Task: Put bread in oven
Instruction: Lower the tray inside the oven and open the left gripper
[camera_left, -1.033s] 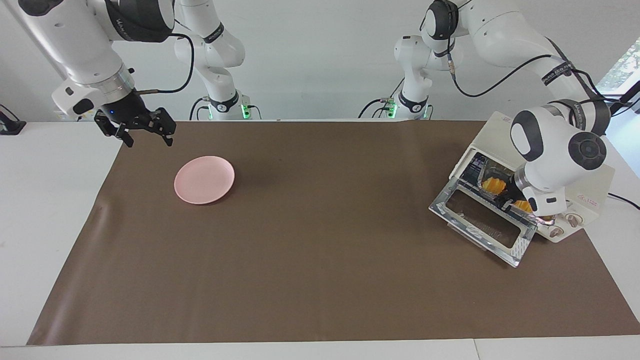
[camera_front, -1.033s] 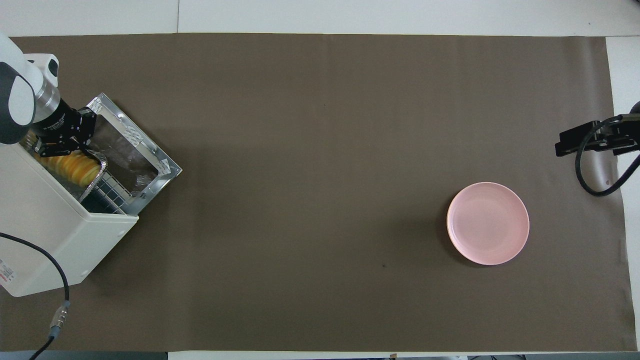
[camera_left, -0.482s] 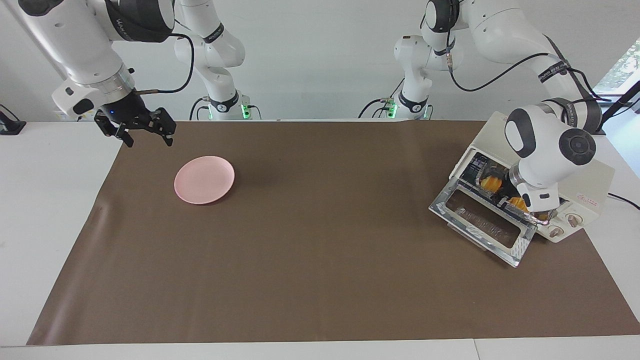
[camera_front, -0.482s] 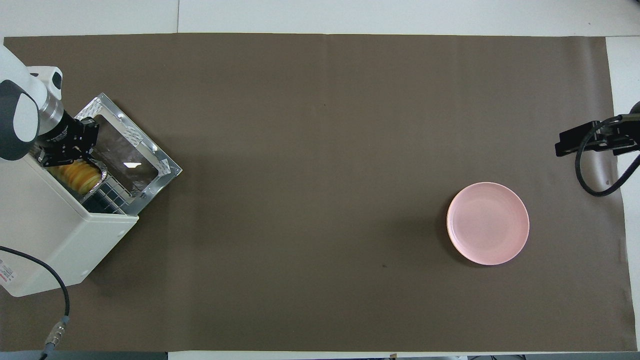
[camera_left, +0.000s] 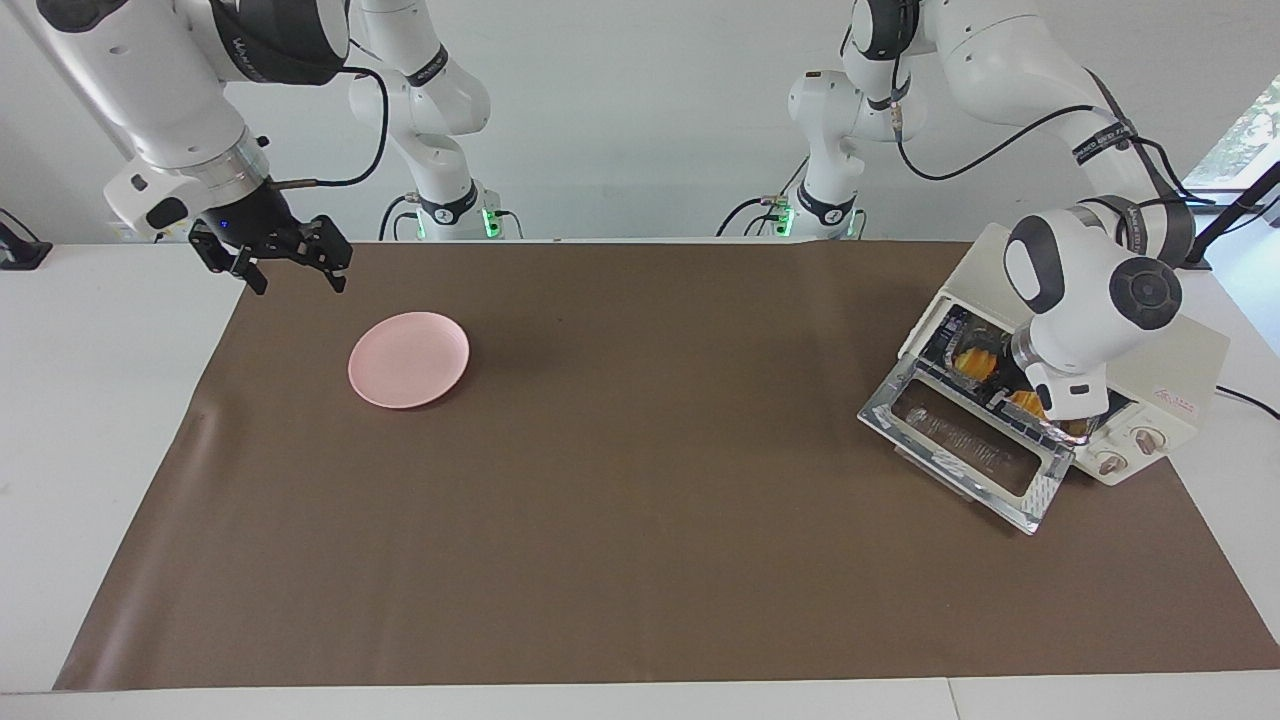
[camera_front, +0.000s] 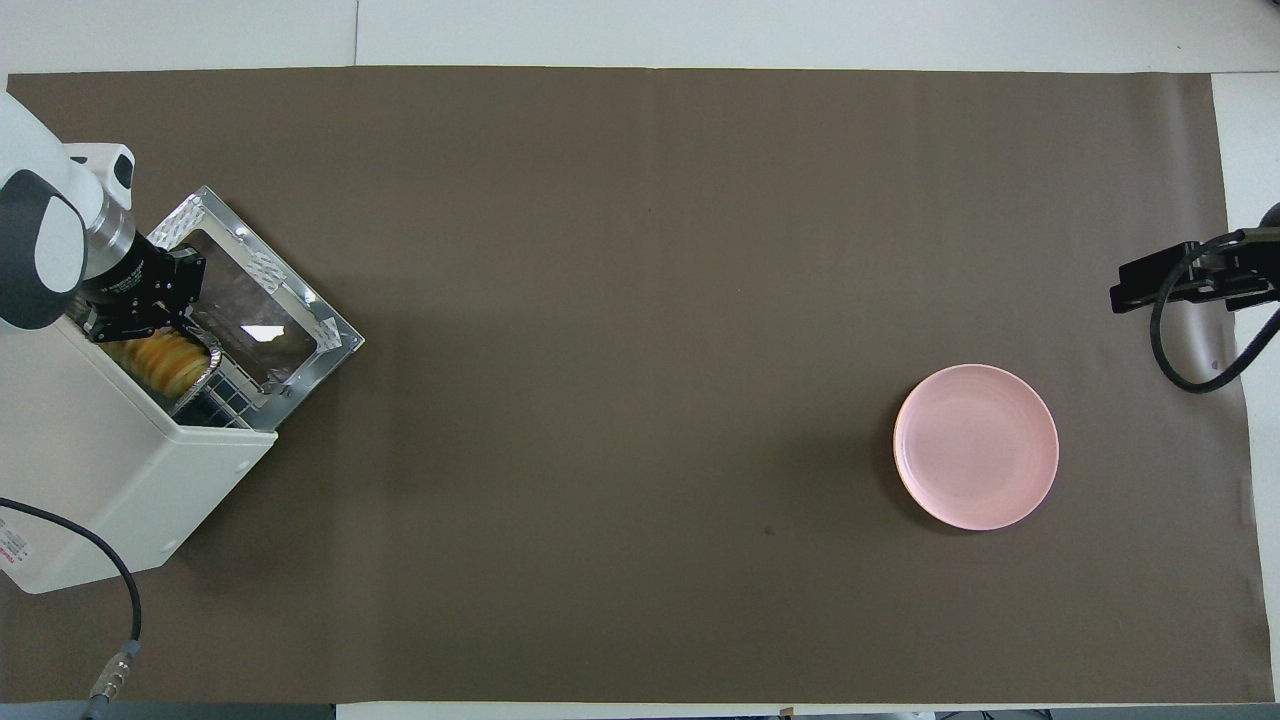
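The cream-white oven (camera_left: 1170, 355) stands at the left arm's end of the table with its glass door (camera_left: 960, 450) dropped open. The yellow-orange bread (camera_left: 968, 362) lies on a silver foil tray (camera_front: 206, 358) inside the oven mouth; it also shows in the overhead view (camera_front: 165, 362). My left gripper (camera_front: 140, 322) is at the oven opening, against the tray and bread; my wrist hides it in the facing view. My right gripper (camera_left: 290, 275) is open and empty, held up over the mat's edge at the right arm's end, where that arm waits.
A round pink plate (camera_left: 408, 358) lies on the brown mat (camera_left: 640, 500) toward the right arm's end, a little nearer the robots than my right gripper. The oven's power cable (camera_front: 95, 560) runs off toward the left arm's end of the table.
My left gripper has moved a little along the oven's opening, and the foil tray with the bread has shifted with it. The right arm has not moved.
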